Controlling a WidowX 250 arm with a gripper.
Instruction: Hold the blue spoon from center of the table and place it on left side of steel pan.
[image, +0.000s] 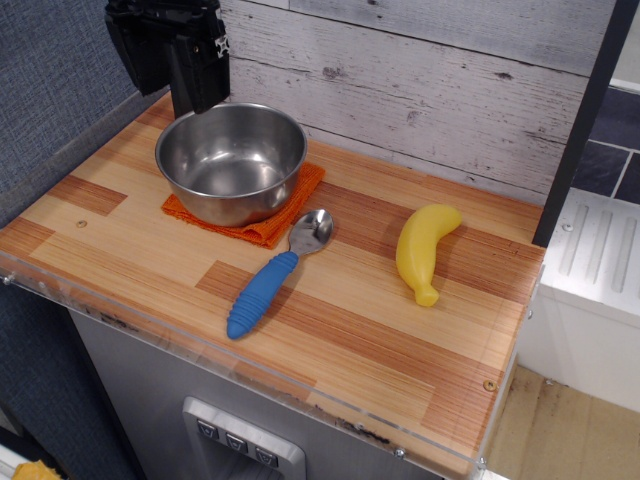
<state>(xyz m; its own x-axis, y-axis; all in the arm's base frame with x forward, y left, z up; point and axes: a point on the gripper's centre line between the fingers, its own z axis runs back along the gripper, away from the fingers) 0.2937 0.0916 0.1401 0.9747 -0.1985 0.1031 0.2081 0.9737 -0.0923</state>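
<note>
The blue spoon (270, 280) lies flat near the middle of the table (380, 340), its ribbed blue handle pointing to the front left and its shiny metal bowl touching the orange cloth's corner. The steel pan (231, 160) stands upright on the orange cloth at the back left. My gripper (195, 95) is the black block at the top left, above and behind the pan's rim, far from the spoon. Its fingertips do not show clearly, and nothing is seen in it.
An orange cloth (270, 225) lies under the pan. A yellow banana (424, 250) lies to the right of the spoon. A whitewashed plank wall (420, 80) stands behind. The table has a clear plastic edge (250, 385) at the front.
</note>
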